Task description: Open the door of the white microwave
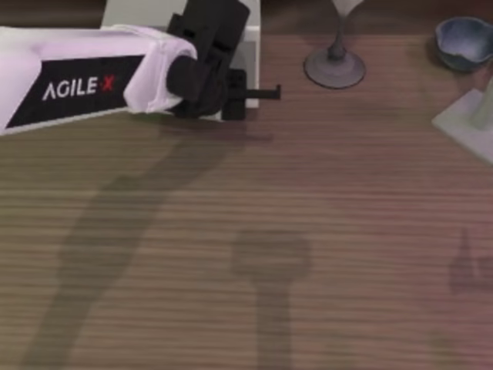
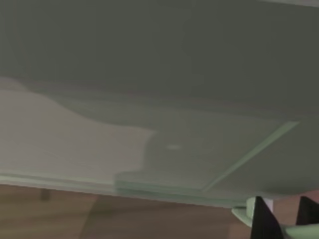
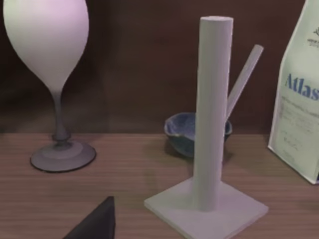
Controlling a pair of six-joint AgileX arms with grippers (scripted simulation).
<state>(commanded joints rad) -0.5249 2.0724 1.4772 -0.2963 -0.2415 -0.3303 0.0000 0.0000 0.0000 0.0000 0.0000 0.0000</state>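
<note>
From above, the white microwave (image 1: pixel 250 46) sits at the table's (image 1: pixel 308 231) far edge, left of centre, mostly hidden under my left arm; the left gripper (image 1: pixel 266 94) is at its front right corner, and whether it is open I cannot tell. Wide bare wood lies nearer. A wine glass (image 1: pixel 336 62) stands right of it. The left wrist view fills with the door (image 2: pixel 164 149), close against the fingertips (image 2: pixel 264 221). The right wrist view shows a post stand (image 3: pixel 212 129), bowl (image 3: pixel 182 130) and bag (image 3: pixel 299 94); the right gripper is barely in frame.

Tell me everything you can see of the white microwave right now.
Only parts of the white microwave show at the top view's far edge, left of centre, mostly hidden under the left arm. The left gripper reaches past its right side. The left wrist view is filled by a pale grey-green panel; whether the door is open cannot be told.
</note>
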